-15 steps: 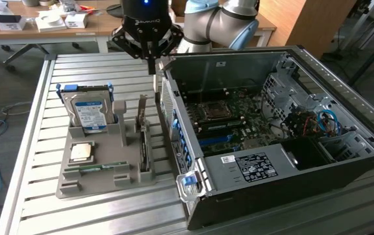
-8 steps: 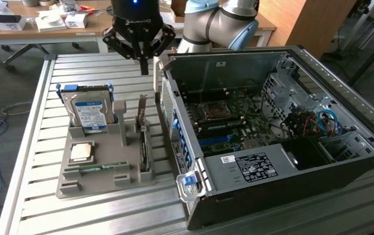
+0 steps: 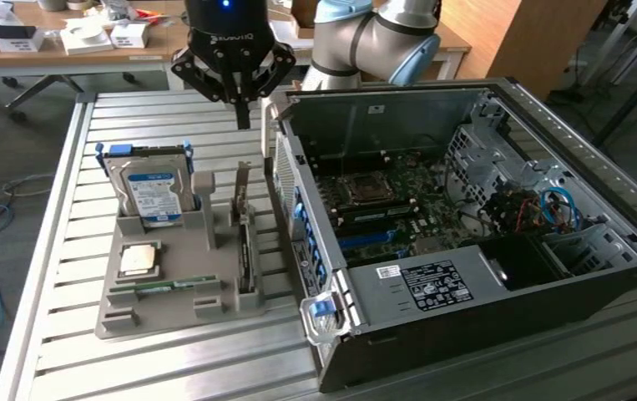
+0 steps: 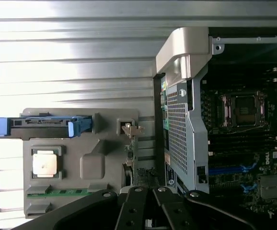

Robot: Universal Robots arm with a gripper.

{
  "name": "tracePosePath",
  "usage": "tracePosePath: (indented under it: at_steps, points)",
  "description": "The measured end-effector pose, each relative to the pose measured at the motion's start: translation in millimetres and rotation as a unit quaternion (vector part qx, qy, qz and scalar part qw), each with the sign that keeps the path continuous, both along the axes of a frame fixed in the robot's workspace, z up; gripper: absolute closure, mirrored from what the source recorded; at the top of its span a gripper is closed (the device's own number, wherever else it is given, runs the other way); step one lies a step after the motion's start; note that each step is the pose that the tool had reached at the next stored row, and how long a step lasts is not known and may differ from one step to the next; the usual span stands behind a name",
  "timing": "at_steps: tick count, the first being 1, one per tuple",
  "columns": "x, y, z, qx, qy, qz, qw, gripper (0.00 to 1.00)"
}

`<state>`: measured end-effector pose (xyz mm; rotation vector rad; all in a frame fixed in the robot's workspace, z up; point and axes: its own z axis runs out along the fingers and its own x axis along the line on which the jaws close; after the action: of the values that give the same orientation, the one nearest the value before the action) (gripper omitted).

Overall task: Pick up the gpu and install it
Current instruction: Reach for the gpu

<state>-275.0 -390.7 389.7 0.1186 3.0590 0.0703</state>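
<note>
Gpu [image 3: 245,255], a thin dark circuit card with silver bracket, stands on edge in the grey moulded holder [image 3: 128,322], at three o'clock of the silver hard drive [image 3: 154,188]. Black gripper [image 3: 244,117] hangs clenched and empty at its twelve o'clock in the exterior view.

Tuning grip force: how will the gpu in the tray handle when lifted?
Probably stiff and light: the gpu is a thin flat card. Standing on edge in a slot of the tray, it could tip if nudged sideways.
</note>
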Motion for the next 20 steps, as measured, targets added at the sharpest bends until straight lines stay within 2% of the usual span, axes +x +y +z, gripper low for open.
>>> tracePosePath:
  at_steps: [7,8,12,13,17,20]
  points:
    - [0.2,0.0,-0.2,0.0,0.0002,-0.001,1.0,0.89]
    - [0.8,-0.1,-0.3,0.0,0.0018,-0.001,1.0,0.89]
    - [3.5,-0.7,-0.2,0.0,0.0145,0.0,0.9999,0.89]
    - [3.8,-0.7,-0.2,0.0,0.0168,0.0,0.9999,0.89]
    - [4.0,-1.0,-0.2,-0.0001,0.0224,-0.001,0.9997,0.89]
    - [4.0,-1.0,-0.2,-0.0001,0.0227,0.0,0.9997,0.89]
